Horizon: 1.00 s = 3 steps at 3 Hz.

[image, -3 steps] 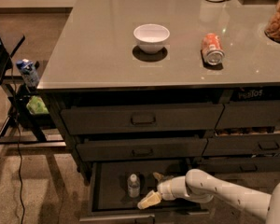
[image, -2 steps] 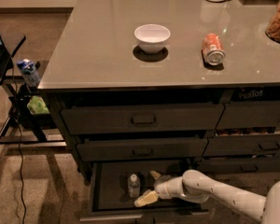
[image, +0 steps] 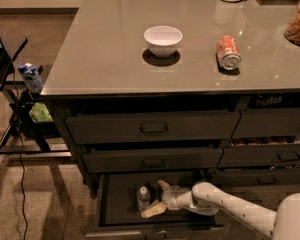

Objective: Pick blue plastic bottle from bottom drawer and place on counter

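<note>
The bottom drawer (image: 121, 209) stands pulled open under the counter (image: 110, 49). Inside it the blue plastic bottle (image: 143, 198) stands upright, clear with a white cap. My gripper (image: 157, 198) reaches into the drawer from the right on a white arm. It is open, with one pale finger above and right of the bottle and the other (image: 152, 210) below it. The bottle sits at the fingertips, just left of the gap; I cannot tell whether they touch it.
On the counter are a white bowl (image: 163, 40) and a red soda can (image: 228, 52) lying on its side. Two shut drawers sit above the open one. At the left, a black side table (image: 5, 59) holds a blue-capped bottle (image: 31, 77), with a cable on the floor.
The gripper has slid a little further left in the drawer, closing the distance to the bottle. The bottle has not moved.
</note>
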Tool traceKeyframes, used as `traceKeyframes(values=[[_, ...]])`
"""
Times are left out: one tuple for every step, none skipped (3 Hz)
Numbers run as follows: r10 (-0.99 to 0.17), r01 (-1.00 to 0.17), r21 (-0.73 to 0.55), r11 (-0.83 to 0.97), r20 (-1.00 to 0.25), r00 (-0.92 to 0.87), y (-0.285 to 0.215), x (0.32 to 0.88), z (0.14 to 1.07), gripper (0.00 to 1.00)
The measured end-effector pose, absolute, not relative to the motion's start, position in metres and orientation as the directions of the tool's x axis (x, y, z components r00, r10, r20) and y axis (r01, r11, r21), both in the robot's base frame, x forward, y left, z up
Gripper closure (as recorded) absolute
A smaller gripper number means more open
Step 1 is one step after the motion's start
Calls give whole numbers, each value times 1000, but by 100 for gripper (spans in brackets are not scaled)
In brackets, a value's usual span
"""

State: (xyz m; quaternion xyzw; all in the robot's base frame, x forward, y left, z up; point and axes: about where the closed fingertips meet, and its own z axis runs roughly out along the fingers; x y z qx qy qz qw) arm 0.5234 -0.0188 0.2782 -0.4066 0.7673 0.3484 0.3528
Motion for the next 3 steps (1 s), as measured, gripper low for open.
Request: traceKeyframes(values=[[-363,-873,249,419,-836,-412,-12,537,273,0],[-347,-872,264,413,-839,-418,-5,545,264,0],[-339,-869,280,407,-837,-429,2,551,254,0]])
